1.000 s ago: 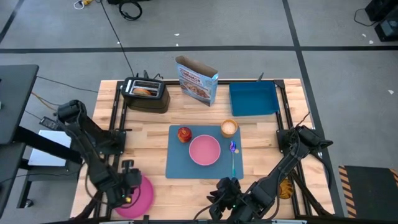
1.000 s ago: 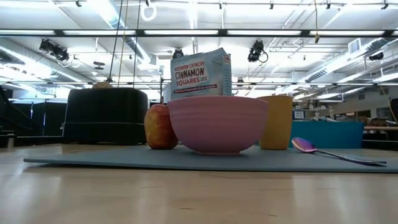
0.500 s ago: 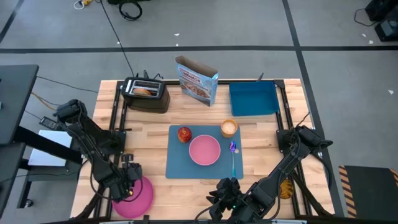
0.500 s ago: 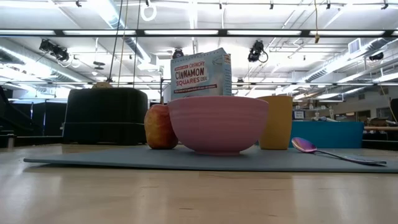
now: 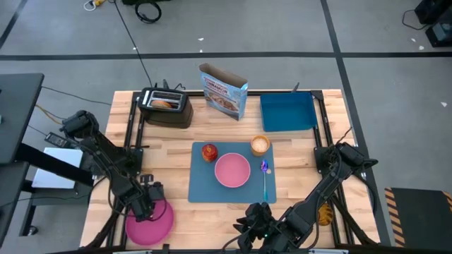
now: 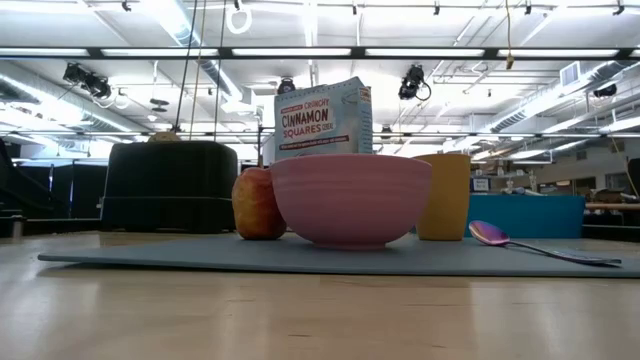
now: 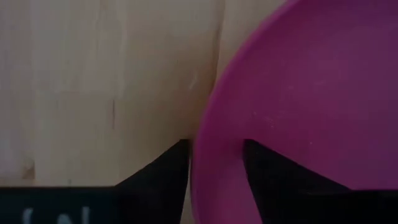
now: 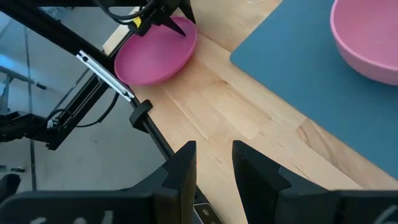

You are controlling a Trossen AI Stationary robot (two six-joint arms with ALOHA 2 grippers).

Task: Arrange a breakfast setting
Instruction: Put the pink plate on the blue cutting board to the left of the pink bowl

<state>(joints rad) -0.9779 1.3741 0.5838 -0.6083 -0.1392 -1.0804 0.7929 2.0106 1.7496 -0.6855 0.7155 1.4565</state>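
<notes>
Left gripper is at the table's near-left corner, closing on the rim of the plate; in the left wrist view its two fingers straddle the plate's edge, one outside and one inside. The plate sits at that corner, near the table edge, well apart from the placemat. Plate holds nothing visible. The placemat lies mid-table and carries the bowl at its centre, the apple beside the bowl toward the toaster, the cup at the far right corner, and the spoon along the right edge, bowl end toward the cup. From above, the bowl's inside is plain pink, with no contents showing. Cup shows a pale interior; contents cannot be told. The toaster has something tan in its slot. The cereal box stands open behind the mat, with the blue tray to its right. Right gripper hovers at the near edge, fingers parted, grasping nothing.
</notes>
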